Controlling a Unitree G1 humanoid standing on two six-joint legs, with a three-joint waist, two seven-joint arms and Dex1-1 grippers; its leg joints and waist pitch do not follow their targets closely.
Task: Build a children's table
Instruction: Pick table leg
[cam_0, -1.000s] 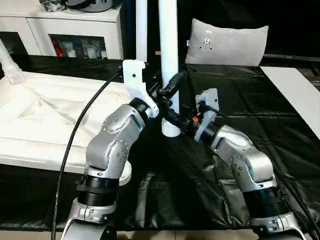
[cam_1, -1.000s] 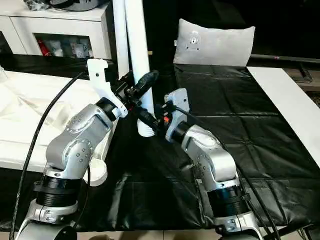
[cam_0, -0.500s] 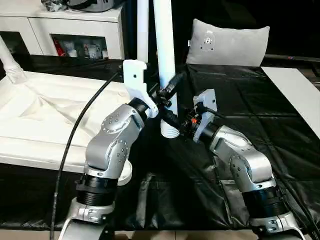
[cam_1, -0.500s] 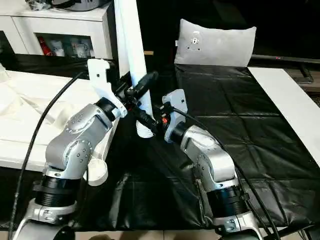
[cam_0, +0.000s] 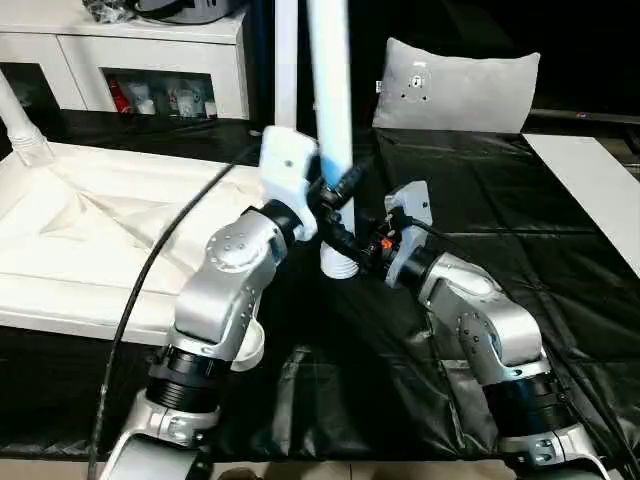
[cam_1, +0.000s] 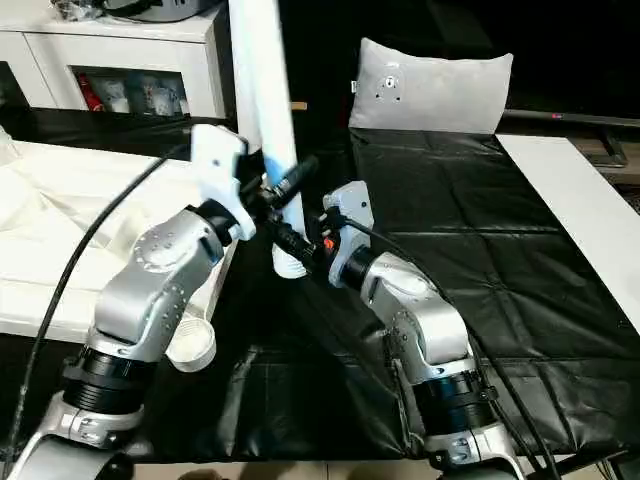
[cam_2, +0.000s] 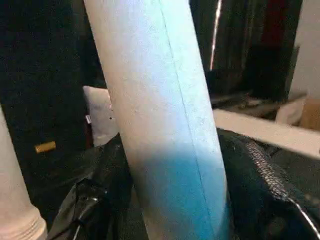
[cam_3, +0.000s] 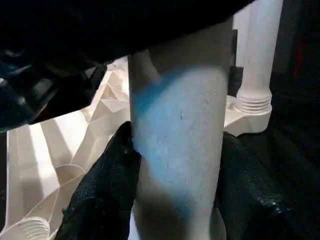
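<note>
A: Where's the tabletop (cam_0: 90, 225)?
B: Upside down, well to the robot's left. The loose leg (cam_0: 331, 120) stands nearly upright between both arms, threaded end down, beside an already fitted leg (cam_0: 286, 60).
A: The tools?
B: Left tool (cam_0: 333, 190) and right tool (cam_0: 352, 243) both clamp that leg, right one lower. Its top is cut off.

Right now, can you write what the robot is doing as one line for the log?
step: fitting leg | left gripper: shut on table leg | right gripper: shut on table leg, lower down | leg: upright, off the tabletop
</note>
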